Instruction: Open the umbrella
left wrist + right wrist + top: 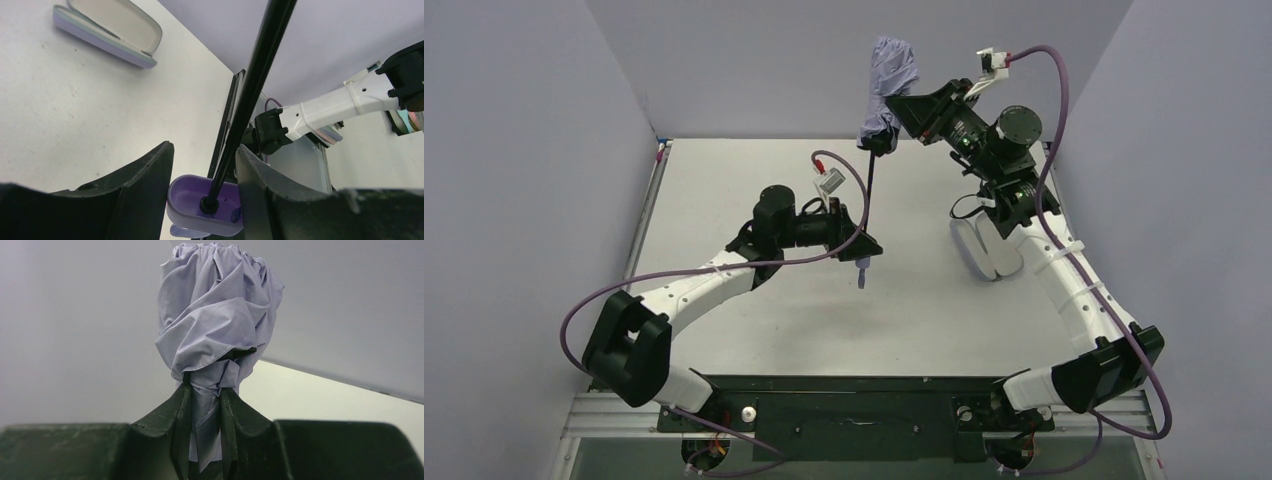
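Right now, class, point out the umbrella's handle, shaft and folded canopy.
Umbrella handle (189, 201): left wrist view, its lilac top face.
Umbrella shaft (255, 85): left wrist view, mid-length of the black rod.
Umbrella canopy (217, 315): right wrist view, bunched lilac fabric.

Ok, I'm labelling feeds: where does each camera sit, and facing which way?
Top external: above and behind the bases, looking down at the table; both arms, umbrella between.
Left wrist: along its fingers, down the shaft to the handle; right arm beyond.
Right wrist: past its fingers at the canopy.
Top and left wrist share the case.
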`<action>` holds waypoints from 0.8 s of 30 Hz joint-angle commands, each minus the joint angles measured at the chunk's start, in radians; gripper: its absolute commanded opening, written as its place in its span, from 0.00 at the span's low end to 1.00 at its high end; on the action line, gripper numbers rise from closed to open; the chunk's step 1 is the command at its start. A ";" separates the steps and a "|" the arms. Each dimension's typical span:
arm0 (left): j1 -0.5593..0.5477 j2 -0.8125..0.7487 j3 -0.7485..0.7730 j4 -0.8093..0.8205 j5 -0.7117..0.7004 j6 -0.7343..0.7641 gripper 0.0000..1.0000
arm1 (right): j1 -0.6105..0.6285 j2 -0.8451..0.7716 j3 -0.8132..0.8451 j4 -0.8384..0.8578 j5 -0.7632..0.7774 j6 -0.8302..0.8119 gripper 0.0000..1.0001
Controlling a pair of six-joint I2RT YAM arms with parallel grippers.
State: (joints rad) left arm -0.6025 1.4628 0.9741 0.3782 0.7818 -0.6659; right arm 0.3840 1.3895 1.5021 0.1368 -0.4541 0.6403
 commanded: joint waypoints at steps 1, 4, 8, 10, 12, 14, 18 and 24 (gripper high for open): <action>-0.035 -0.053 -0.062 -0.017 0.018 0.061 0.45 | -0.035 -0.002 0.092 0.143 0.096 0.001 0.00; -0.053 -0.059 -0.106 -0.060 0.016 0.112 0.45 | -0.056 0.009 0.112 0.155 0.117 0.020 0.00; -0.087 -0.064 -0.155 -0.113 0.016 0.176 0.44 | -0.077 0.023 0.141 0.160 0.135 0.023 0.00; -0.096 -0.062 -0.183 -0.120 0.011 0.168 0.43 | -0.084 0.030 0.157 0.164 0.144 0.024 0.00; -0.096 -0.054 -0.206 -0.108 0.013 0.148 0.43 | -0.094 0.036 0.173 0.167 0.153 0.023 0.00; -0.097 -0.033 -0.219 -0.108 0.017 0.142 0.42 | -0.104 0.043 0.189 0.173 0.161 0.022 0.00; -0.101 0.006 -0.225 -0.111 0.044 0.139 0.40 | -0.123 0.063 0.234 0.177 0.188 0.014 0.00; -0.116 0.026 -0.226 -0.108 0.053 0.141 0.38 | -0.150 0.089 0.293 0.180 0.230 0.001 0.00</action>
State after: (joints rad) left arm -0.6857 1.4601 0.7807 0.3714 0.7582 -0.5625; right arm 0.2905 1.4963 1.6596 0.0345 -0.3862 0.6571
